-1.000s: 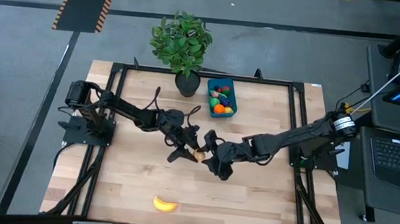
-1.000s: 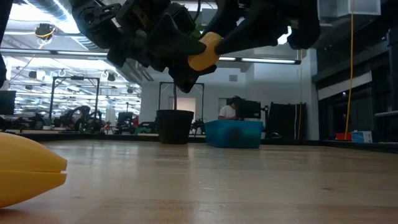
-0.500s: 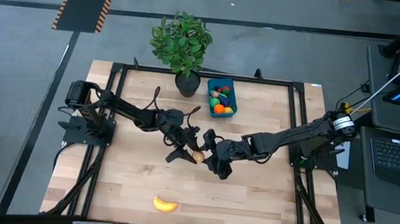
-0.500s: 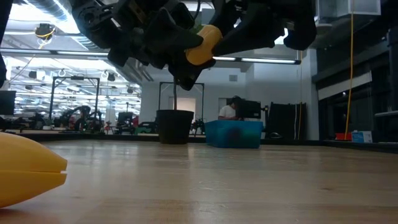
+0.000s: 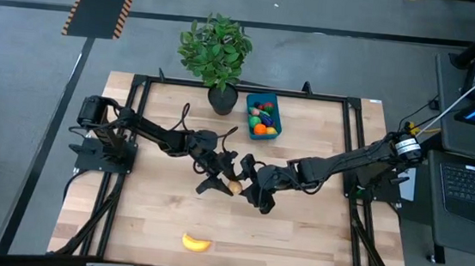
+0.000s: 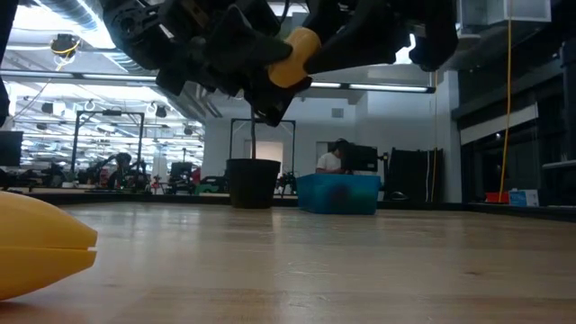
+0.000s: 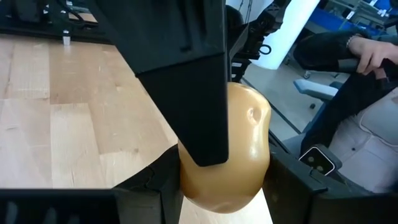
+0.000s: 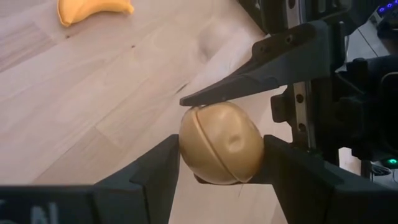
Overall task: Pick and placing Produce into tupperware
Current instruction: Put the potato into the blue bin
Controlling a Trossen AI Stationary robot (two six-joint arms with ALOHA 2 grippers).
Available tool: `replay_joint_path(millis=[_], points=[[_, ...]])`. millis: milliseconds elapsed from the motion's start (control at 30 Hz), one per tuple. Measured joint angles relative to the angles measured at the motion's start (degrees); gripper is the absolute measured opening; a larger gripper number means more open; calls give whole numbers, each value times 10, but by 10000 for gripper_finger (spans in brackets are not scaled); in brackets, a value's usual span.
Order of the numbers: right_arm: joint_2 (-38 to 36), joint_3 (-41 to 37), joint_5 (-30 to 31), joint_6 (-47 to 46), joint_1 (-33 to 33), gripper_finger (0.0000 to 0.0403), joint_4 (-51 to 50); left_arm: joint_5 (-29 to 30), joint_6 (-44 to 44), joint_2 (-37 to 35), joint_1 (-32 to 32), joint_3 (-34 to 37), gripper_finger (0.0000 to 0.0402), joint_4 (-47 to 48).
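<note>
Nearest to me in the low view, a smooth yellow banana (image 6: 40, 243) lies on the pale wooden table (image 5: 154, 203), close to the front edge and well away from both arms.

Over the middle of the table, my two dark arms meet at one thing: a round, tan potato (image 8: 221, 144) with a small dimple and a thin seam. It hangs in the air, clear of the wood. My right gripper (image 8: 221, 163) has its flat fingers partly spread and placed on both sides of the potato. My left gripper (image 7: 225, 163) is also part way closed, and its fingers hug the same potato (image 7: 227, 149). I cannot tell which one carries the weight.

Farther back sits the blue box (image 5: 263, 115), a small plastic one with rounded corners and no lid on it. Inside are little red, orange and green fruits. Just beside it stands a leafy green plant (image 5: 216, 48) in a dark round pot.
</note>
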State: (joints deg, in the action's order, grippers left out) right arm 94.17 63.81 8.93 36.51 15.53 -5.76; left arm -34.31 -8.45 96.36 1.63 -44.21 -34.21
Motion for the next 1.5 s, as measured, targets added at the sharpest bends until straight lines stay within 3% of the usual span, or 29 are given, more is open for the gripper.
replay_joint_path(millis=[433,667,967,1500], points=[[0,0,-15,-3,0,226,11,2,0,0,0,0,167,-13],[0,0,-16,-2,0,194,12,2,0,0,0,0,167,-13],[0,0,-16,-7,0,194,15,2,13,0,0,0,168,-13],[0,0,-17,-49,0,182,22,-24,17,0,1,-1,218,-9]])
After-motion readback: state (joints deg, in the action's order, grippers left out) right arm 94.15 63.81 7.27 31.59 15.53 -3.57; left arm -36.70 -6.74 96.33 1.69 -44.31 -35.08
